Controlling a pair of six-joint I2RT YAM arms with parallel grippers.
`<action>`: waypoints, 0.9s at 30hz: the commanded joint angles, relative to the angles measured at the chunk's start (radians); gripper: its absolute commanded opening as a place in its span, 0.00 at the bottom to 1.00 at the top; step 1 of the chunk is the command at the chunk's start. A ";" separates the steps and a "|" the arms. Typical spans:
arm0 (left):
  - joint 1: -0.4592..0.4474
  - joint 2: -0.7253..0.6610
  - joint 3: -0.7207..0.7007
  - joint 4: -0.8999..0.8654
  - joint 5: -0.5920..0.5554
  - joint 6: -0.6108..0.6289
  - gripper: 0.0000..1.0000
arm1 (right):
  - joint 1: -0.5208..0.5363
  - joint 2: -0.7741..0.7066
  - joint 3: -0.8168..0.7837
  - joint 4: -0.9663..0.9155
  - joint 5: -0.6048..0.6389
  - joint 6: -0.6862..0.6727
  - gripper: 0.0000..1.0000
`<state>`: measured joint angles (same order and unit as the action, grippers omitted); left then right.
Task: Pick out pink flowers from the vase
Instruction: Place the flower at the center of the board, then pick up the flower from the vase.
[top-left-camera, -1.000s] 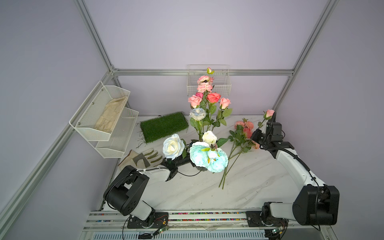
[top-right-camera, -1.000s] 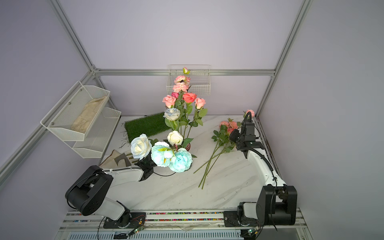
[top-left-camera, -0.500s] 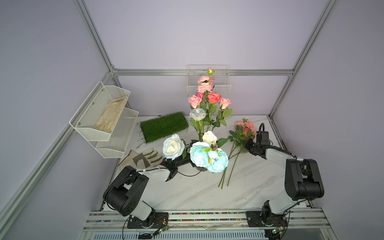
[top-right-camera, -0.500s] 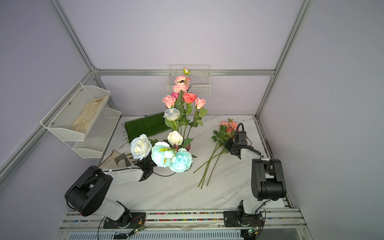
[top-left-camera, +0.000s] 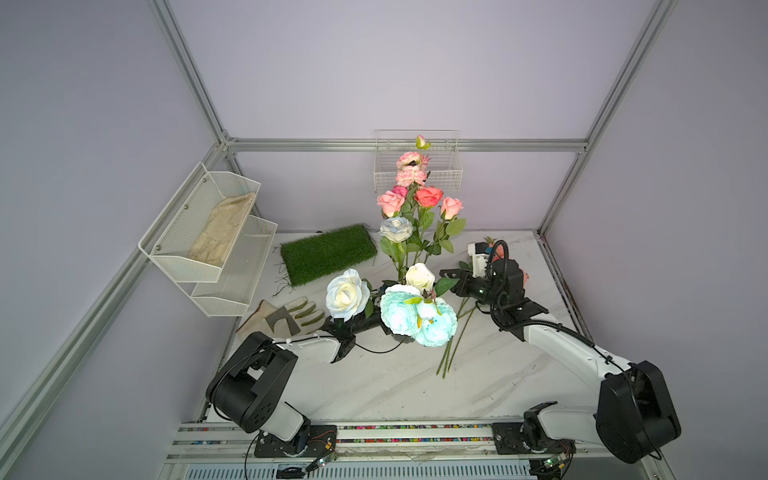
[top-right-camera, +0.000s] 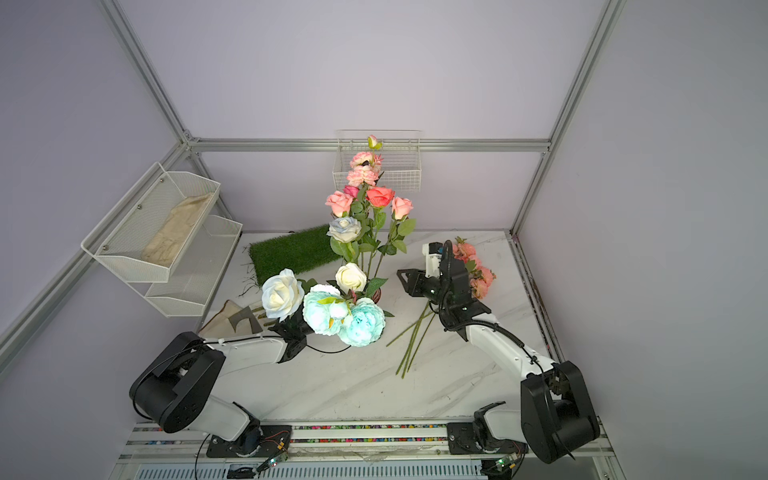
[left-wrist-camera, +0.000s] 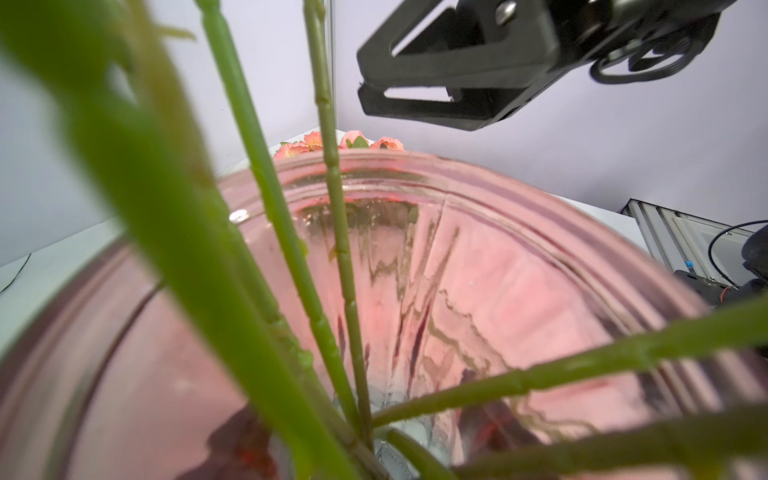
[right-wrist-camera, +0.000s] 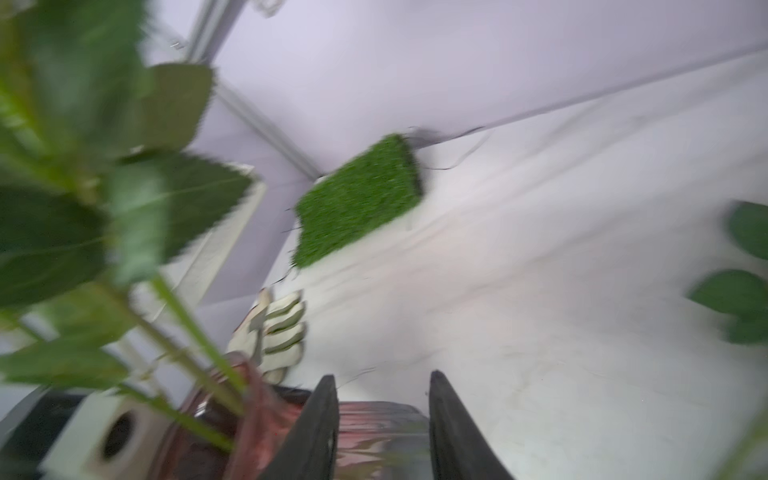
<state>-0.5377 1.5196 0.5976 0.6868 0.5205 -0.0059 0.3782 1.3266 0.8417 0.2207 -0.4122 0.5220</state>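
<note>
The smoky-pink glass vase (left-wrist-camera: 498, 291) stands mid-table, mostly hidden under blooms in both top views. Pink flowers (top-left-camera: 428, 196) rise from it on long green stems (left-wrist-camera: 332, 232). More pink flowers (top-right-camera: 478, 270) lie on the table to the right, their stems (top-left-camera: 453, 345) pointing toward the front. My left gripper (top-left-camera: 365, 323) reaches in under the blooms and is shut on the vase; its jaws are hidden. My right gripper (right-wrist-camera: 380, 378) is open and holds nothing. It hovers just right of the vase (right-wrist-camera: 249, 395), above its rim, seen in a top view as the right gripper (top-right-camera: 401, 275).
White roses (top-left-camera: 347, 293) and aqua blooms (top-left-camera: 417, 320) crowd the vase's front. A grass mat (top-left-camera: 328, 257) lies at the back, and a glove (top-left-camera: 286, 318) at the left. A white mesh shelf (top-left-camera: 208, 237) hangs on the left wall and a wire basket (top-left-camera: 417, 166) on the back wall.
My right gripper lowered a pink flower onto the pile at the right, opened, and swung left toward the vase. The left arm has not moved.
</note>
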 joint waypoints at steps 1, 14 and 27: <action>0.005 0.020 -0.033 -0.145 0.015 -0.036 0.00 | 0.061 0.030 0.059 0.114 -0.125 -0.018 0.38; 0.005 0.039 -0.007 -0.164 0.008 -0.032 0.00 | 0.122 0.111 0.134 0.073 0.012 -0.059 0.10; 0.006 0.039 -0.004 -0.170 0.013 -0.026 0.00 | 0.112 -0.095 0.144 -0.146 0.238 -0.159 0.04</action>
<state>-0.5377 1.5230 0.5995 0.6853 0.5243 -0.0021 0.4969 1.2976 0.9455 0.1806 -0.3000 0.4240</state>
